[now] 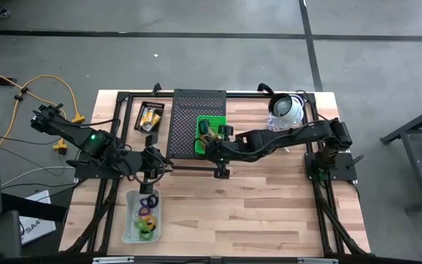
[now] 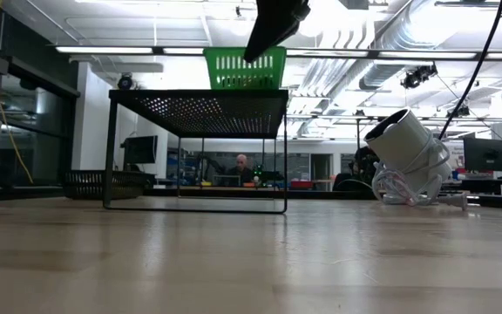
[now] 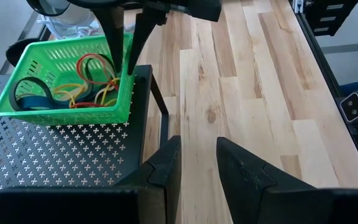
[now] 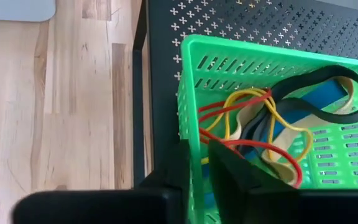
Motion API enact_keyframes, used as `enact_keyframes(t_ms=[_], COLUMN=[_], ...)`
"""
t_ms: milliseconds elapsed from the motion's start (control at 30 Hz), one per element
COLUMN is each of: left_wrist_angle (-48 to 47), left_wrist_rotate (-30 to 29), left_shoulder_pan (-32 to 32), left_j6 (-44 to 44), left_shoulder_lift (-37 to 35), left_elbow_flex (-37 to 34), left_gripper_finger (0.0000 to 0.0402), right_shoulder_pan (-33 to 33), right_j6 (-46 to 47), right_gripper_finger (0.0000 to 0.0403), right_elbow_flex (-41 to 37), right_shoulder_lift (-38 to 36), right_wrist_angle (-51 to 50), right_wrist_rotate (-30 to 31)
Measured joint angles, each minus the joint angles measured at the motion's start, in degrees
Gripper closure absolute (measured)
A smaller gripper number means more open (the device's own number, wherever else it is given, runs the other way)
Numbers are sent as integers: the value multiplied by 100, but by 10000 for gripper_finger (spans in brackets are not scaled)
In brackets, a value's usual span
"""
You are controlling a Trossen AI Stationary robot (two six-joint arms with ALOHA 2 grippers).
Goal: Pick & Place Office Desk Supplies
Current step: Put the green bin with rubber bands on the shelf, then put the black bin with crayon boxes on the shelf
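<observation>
Where the green basket [image 4: 272,118] sits on the black perforated shelf [image 1: 195,121], rubber bands [image 4: 253,124] lie inside; right gripper [image 4: 197,163] at its rim, fingers narrowly parted, apparently empty; left gripper [image 3: 197,168] beside the shelf, slightly parted, empty.

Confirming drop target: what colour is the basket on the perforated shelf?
Bright green basket, clearest in the left wrist view.

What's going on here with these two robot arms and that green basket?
The right gripper hangs over the near edge of the green basket, which sits on a black perforated stand and holds red, yellow and black rubber bands. The left gripper is open and empty, above the bare wooden table beside the stand.
</observation>
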Motion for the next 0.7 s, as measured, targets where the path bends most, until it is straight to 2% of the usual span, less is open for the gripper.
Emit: enact_keyframes(t_ms=[167,300,700], left_wrist_angle=[0,0,0], left_wrist_rotate=[-1,0,1], left_shoulder_pan=[-1,1,1], left_j6=[0,-1,0], left_shoulder_lift=[0,0,0], left_elbow_flex=[0,0,0], left_gripper_finger=[306,306,306], right_shoulder_pan=[0,0,14], right_j6=[-1,2,-163], right_gripper_finger=[315,294,283], right_elbow_flex=[0,0,0], right_shoulder_lift=[0,0,-274], right_wrist_angle=[32,32,206], right_wrist_rotate=[2,1,126])
